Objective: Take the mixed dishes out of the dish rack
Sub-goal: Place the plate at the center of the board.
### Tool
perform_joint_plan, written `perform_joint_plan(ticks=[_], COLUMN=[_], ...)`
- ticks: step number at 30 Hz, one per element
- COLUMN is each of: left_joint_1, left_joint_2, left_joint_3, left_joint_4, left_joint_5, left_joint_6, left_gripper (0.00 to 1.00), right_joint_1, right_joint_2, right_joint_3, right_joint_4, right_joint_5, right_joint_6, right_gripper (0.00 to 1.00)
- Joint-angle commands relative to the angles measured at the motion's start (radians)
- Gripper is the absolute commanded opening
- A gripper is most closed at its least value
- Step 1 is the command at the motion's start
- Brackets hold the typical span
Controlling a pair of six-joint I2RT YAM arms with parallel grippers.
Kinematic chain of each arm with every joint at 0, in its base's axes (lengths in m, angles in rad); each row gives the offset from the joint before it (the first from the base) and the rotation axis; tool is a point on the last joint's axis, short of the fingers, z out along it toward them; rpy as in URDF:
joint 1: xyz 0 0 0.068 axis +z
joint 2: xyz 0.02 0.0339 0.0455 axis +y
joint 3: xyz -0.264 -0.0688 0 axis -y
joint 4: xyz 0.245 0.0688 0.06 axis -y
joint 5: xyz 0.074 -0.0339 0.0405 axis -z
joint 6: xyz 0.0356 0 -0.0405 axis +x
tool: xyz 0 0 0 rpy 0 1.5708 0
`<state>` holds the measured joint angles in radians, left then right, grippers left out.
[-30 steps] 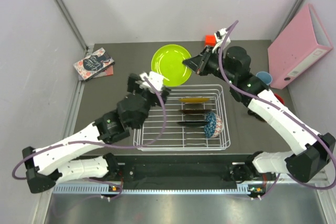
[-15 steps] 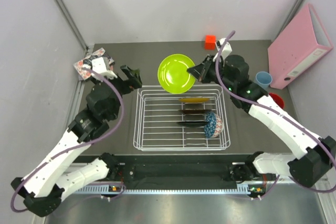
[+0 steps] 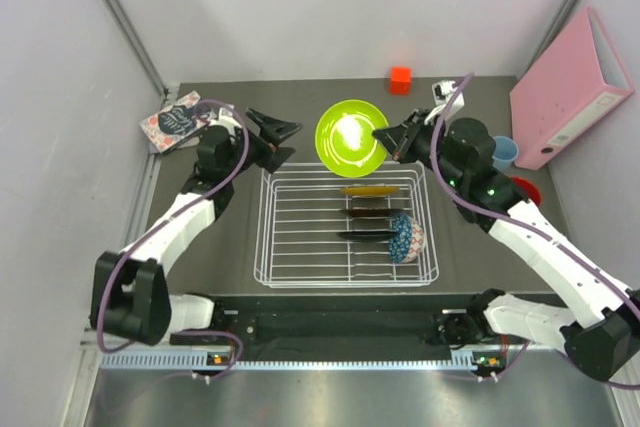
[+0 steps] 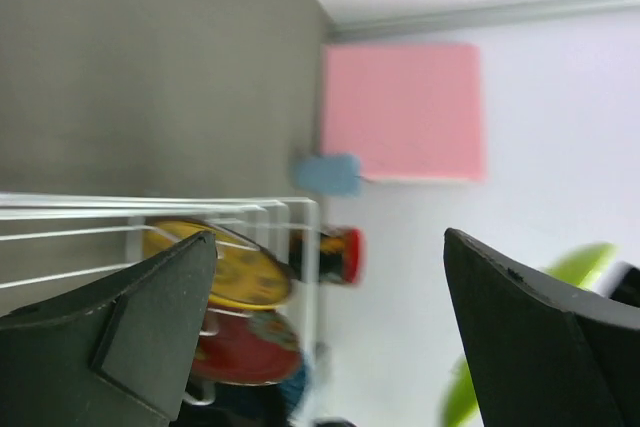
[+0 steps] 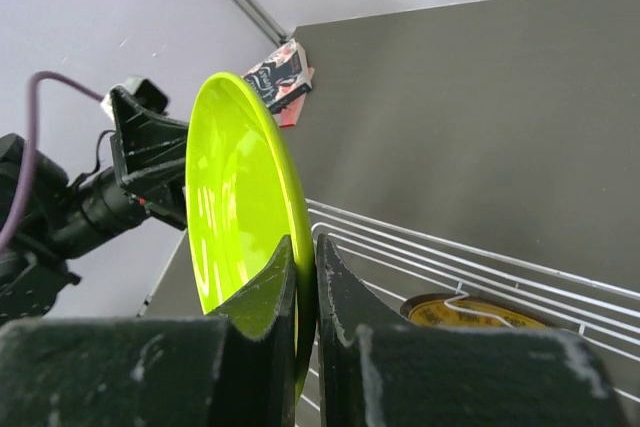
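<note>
My right gripper (image 3: 388, 137) is shut on the rim of the lime green plate (image 3: 349, 135), holding it tilted above the back edge of the white wire dish rack (image 3: 262, 237). The right wrist view shows both fingers pinching that plate (image 5: 235, 217) at my right gripper (image 5: 307, 259). In the rack stand a yellow plate (image 3: 370, 190), a reddish plate (image 3: 375, 211), a black plate (image 3: 364, 235) and a blue patterned bowl (image 3: 407, 237). My left gripper (image 3: 283, 139) is open and empty by the rack's back left corner, pointing toward the green plate. A light blue cup (image 3: 503, 150) and a red mug (image 3: 527, 189) stand right of the rack.
An orange-red cube (image 3: 401, 79) sits at the back of the table. A pink binder (image 3: 565, 87) leans at the back right, and a small book (image 3: 180, 119) lies at the back left. Through my left gripper (image 4: 330, 287) I see the yellow plate (image 4: 215, 267) and the mug (image 4: 330, 255).
My left arm has turned near the rack's back left corner and now points right. My right gripper has carried the green plate a little to the right.
</note>
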<state>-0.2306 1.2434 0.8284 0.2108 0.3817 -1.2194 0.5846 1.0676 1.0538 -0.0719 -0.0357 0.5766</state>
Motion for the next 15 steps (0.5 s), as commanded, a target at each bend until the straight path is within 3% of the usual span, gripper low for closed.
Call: perform_joint_plan(ticks=[1,5,9,15], left_joint_1=[-0.006,-0.012,-0.013,-0.035], left_joint_2=[0.054,0.011,0.008,-0.024], left_joint_3=[-0.031,-0.009,-0.021,-0.044], left_joint_4=[0.467,0.378,0.415,0.392], left_joint_5=[0.223,0.203,0.229,0.237], left_joint_6=[-0.273,-0.175,-0.175,-0.097], left_gripper=[0.99,0.99,0.99,0.88], right_joint_1=[-0.014,-0.017,-0.02,-0.02], right_joint_2=[0.02,0.049,0.106,0.173], right_joint_3=[-0.008,-0.003,-0.003,0.015], right_joint_4=[0.103,0.112,0.15,0.222], right_joint_5=[-0.023,-0.023,-0.05,-0.15], right_joint_6=[0.002,-0.001,0.025,0.084], right_gripper=[0.0,0.0,0.0,0.0])
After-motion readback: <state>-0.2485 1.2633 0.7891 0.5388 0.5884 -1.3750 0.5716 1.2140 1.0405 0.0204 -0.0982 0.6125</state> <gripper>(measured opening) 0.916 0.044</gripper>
